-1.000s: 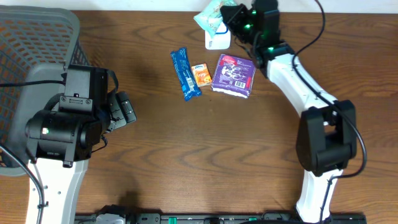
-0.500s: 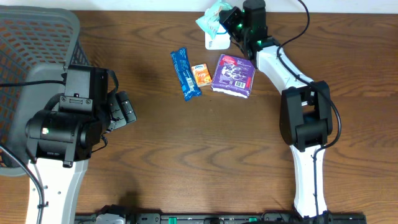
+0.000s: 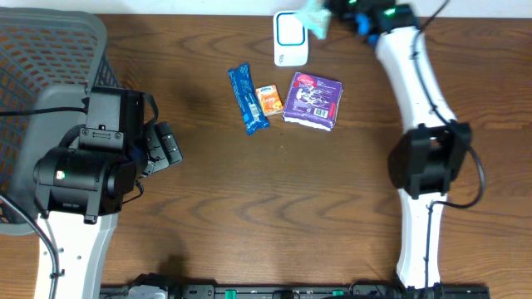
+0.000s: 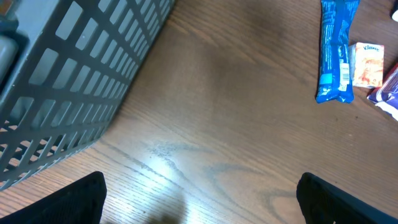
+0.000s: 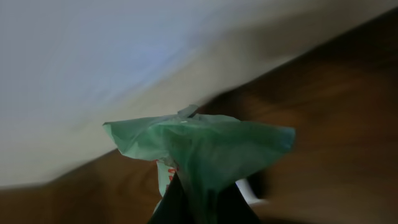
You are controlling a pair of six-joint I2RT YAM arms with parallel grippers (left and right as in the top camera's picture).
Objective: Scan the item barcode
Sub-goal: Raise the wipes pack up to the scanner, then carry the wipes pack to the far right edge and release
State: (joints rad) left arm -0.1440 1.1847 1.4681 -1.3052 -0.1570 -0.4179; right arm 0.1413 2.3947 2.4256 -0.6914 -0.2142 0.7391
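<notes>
A green packet [image 3: 314, 12] hangs at the table's far edge, and my right gripper [image 3: 331, 8] is shut on it. In the right wrist view the green packet [image 5: 205, 146] fills the middle, pinched by my right gripper [image 5: 205, 208] between its dark fingers; the view is blurred. The white barcode scanner [image 3: 290, 38] lies just left of and below the packet, uncovered. My left gripper [image 3: 163, 148] stands open over bare table beside the basket; its fingertips [image 4: 74, 199] show wide apart with nothing between them.
A grey mesh basket [image 3: 50, 58] fills the left side, and its wall [image 4: 74, 81] is close to the left gripper. A blue packet [image 3: 248, 98], an orange tissue pack [image 3: 268, 100] and a purple packet [image 3: 313, 100] lie below the scanner.
My right arm has swung up and to the right with the green packet, carrying it off the scanner, which now shows fully. The left arm has not moved.
</notes>
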